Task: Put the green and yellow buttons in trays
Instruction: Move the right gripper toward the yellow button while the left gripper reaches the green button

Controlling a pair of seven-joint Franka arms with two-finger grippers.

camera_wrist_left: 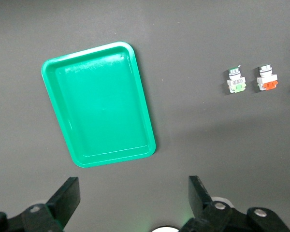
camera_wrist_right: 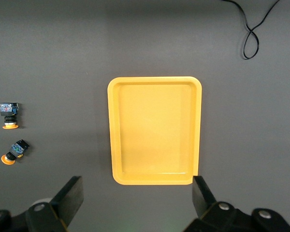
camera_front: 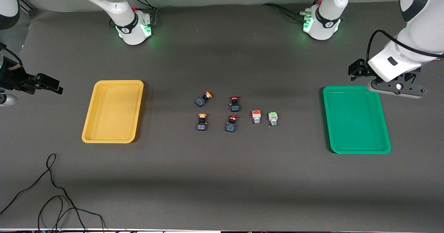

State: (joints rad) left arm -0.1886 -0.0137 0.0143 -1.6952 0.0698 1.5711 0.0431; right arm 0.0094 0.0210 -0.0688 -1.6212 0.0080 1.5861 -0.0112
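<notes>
Two black switches with round yellow-orange caps (camera_front: 203, 99) (camera_front: 202, 121) lie mid-table, also seen in the right wrist view (camera_wrist_right: 8, 116) (camera_wrist_right: 14, 151). Toward the left arm's end lie a white switch with an orange square cap (camera_front: 256, 116) (camera_wrist_left: 268, 79) and one with a green cap (camera_front: 273, 119) (camera_wrist_left: 237, 82). The yellow tray (camera_front: 118, 82) (camera_wrist_right: 154, 130) and the green tray (camera_front: 353, 88) (camera_wrist_left: 99, 101) hold nothing. My left gripper (camera_front: 397, 86) (camera_wrist_left: 134, 193) hangs open over the table at the green tray's edge. My right gripper (camera_front: 41, 83) (camera_wrist_right: 135, 193) hangs open over the table beside the yellow tray.
Two black switches with round red caps (camera_front: 234, 103) (camera_front: 231, 123) lie between the yellow-capped pair and the white pair. A loose black cable (camera_front: 52, 191) (camera_wrist_right: 253, 29) curls on the table near the front camera at the right arm's end.
</notes>
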